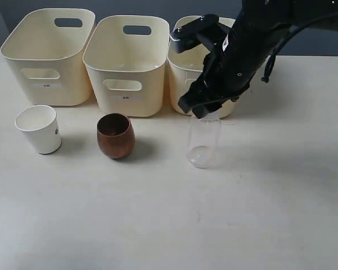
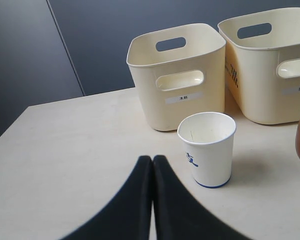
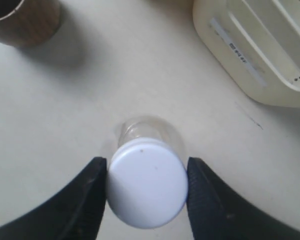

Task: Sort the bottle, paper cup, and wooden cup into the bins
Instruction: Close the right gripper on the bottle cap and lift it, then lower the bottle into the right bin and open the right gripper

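The bottle (image 1: 204, 143) is stood upright on the surface (image 1: 169, 225), just in front of the rightmost of the bins (image 1: 183, 67), so that a short lift and carry would bring it over a tub. Its white cap (image 3: 147, 182) is bracketed by the jaws of the right gripper (image 1: 205, 111), which are set on either side of the cap and appear to touch it. The grip is taken at the cap, judged the firmest part, since the clear body would flex and slip. Whether the bottle's weight is yet borne cannot be told; its base appears to rest on the surface.

The wooden cup (image 1: 115, 135) is left mouth up to the bottle's left, well apart from it, and the paper cup (image 1: 39, 129) stands farther left, near the leftmost bin (image 2: 177, 75). Both appear untouched.

The left gripper (image 2: 152, 165) is held back near the paper cup with its jaws pressed together on nothing, presumably kept clear while the right arm works.
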Motion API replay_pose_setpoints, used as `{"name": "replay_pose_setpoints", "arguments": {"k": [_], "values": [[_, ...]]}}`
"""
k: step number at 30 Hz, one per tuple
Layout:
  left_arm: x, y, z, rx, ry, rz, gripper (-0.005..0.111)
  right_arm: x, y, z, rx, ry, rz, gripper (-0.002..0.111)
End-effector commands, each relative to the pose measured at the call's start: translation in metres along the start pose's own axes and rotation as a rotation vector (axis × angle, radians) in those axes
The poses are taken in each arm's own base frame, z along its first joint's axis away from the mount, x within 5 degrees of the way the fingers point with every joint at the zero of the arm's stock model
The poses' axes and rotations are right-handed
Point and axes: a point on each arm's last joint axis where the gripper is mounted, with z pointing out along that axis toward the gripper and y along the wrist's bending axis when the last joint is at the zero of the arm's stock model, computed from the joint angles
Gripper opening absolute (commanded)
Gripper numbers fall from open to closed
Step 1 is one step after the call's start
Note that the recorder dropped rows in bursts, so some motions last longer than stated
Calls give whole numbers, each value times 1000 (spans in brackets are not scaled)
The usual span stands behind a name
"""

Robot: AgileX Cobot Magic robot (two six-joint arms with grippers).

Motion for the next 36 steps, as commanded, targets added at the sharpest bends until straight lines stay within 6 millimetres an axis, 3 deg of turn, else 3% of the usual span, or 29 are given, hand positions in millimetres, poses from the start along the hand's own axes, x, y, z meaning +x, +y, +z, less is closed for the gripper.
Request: {"name": "replay_pose_setpoints", "arguments": {"k": [1,9,16,21,30,36], "values": [[-2,0,0,5,-6,-5,0,0,-3,-5,30,1,-34,-1],[-2,0,0,5,-6,-5,0,0,-1,-40,53,-99,-39,-1],[-2,0,0,5,-6,-5,0,9,4,-103,90,-269,-64,-1],[-2,0,0,5,-6,-5,0,11,5,-133,127,-405,-76,-1],[-2,0,0,5,-6,-5,0,-1,-3,-146,223,-590,-103,-1],[-2,0,0,5,-6,-5,0,-21,-33,-135,255,-561,-21,-1]]}}
